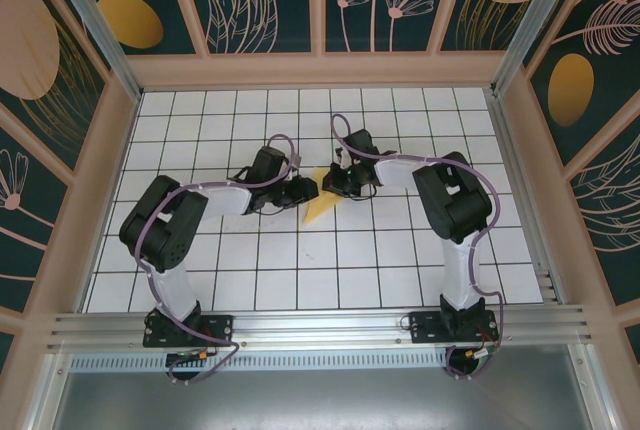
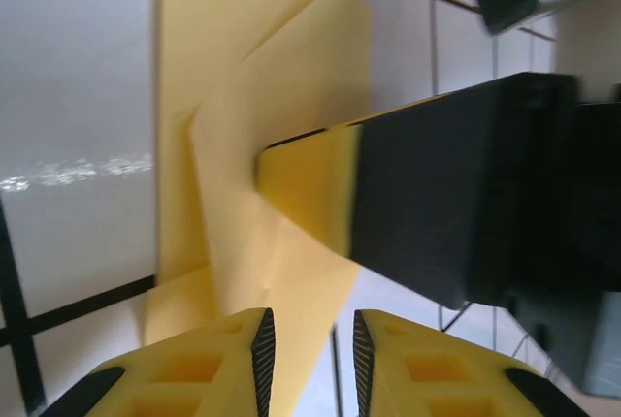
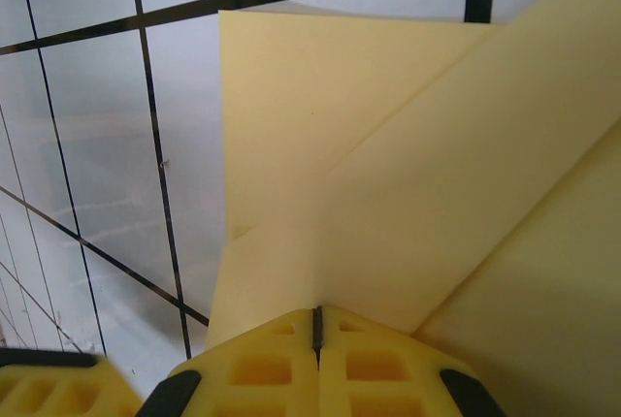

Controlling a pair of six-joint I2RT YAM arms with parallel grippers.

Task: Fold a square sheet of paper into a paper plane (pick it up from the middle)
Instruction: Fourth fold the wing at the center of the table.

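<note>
2 pincers meet at one folded sheet of paper [image 1: 322,208] near the middle of the tabletop [image 1: 400,250], a little toward the far side. The right pincer [image 3: 316,325] is fully closed: its yellow pads press together with only a thin dark seam between them, and the lower edge of the paper runs straight into that seam, so it is clamped on the paper. From the left wrist the same pincer shows as a black block with a yellow tip that pinches the sheet from the right.

The left pincer [image 2: 312,325] stands slightly apart, with a narrow gap between its 2 yellow fingers [image 2: 233,359]. The paper lies beyond that gap, but the pads do not squeeze it.

The paper is plain yellow and already creased. The right wrist view shows a diagonal fold with 1 layer lying over another, and the left wrist view shows 2 flaps spreading from a vertical crease. From above it reads as a small pointed shape between the 2 pincers, its tip aimed near and left. Whether that tip touches the tabletop I cannot tell.

The left arm reaches in from the left and the right arm from the right, both bent low over the white tiles with dark grid lines. Their bases sit on a metal rail [image 1: 320,325] at the near edge. Dark panels [image 1: 260,0] with leaf and flower patterns wall in the left, far and right sides
</note>
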